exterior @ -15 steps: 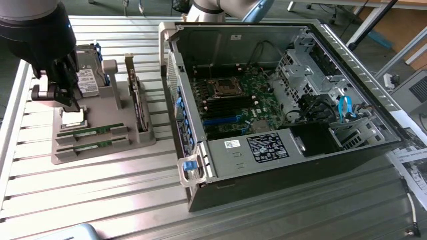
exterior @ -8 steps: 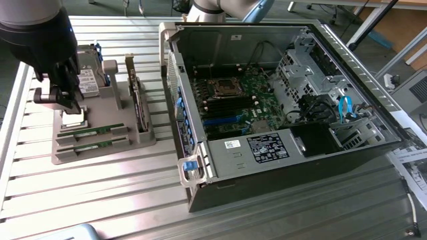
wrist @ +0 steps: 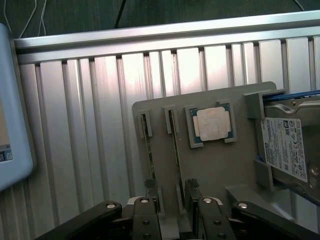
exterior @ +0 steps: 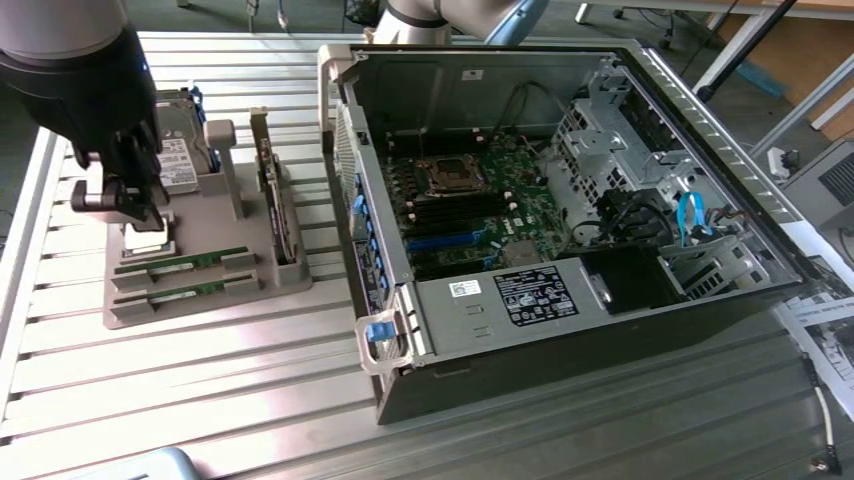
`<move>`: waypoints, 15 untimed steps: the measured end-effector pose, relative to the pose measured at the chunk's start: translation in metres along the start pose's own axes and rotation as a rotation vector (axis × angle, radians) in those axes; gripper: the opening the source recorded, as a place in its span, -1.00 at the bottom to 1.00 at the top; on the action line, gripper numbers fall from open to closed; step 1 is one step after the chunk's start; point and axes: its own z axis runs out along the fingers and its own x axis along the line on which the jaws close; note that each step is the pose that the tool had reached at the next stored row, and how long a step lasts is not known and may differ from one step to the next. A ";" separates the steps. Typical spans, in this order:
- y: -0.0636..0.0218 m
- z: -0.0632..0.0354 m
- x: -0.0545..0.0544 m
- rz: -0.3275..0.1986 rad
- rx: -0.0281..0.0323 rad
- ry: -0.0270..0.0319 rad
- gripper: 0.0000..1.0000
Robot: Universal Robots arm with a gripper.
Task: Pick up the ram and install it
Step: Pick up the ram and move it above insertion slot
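Observation:
Two green ram sticks lie in slots of a grey holder (exterior: pixel 254 300) on the exterior view's left: one ram (exterior: pixel 182 263) nearer the processor, the other ram (exterior: pixel 171 294) toward the holder's front. In the wrist view they show edge-on as thin strips, one ram (wrist: pixel 175 145) and the other ram (wrist: pixel 148 150). My gripper (exterior: pixel 131 212) hangs above the holder. Its gripper (wrist: pixel 171 189) fingers stand open with nothing held; the strip nearer the processor runs into the gap between them.
The holder also carries a square silver processor (wrist: pixel 212 123), a hard drive (wrist: pixel 287 145) and an upright expansion card (exterior: pixel 274 200). An open computer case (exterior: pixel 534 330) with its motherboard (exterior: pixel 467 200) lies to the exterior view's right. A light blue box (wrist: pixel 10 125) sits on the slatted table.

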 end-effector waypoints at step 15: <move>0.0000 0.0100 0.000 -0.001 0.0000 0.0000 -0.29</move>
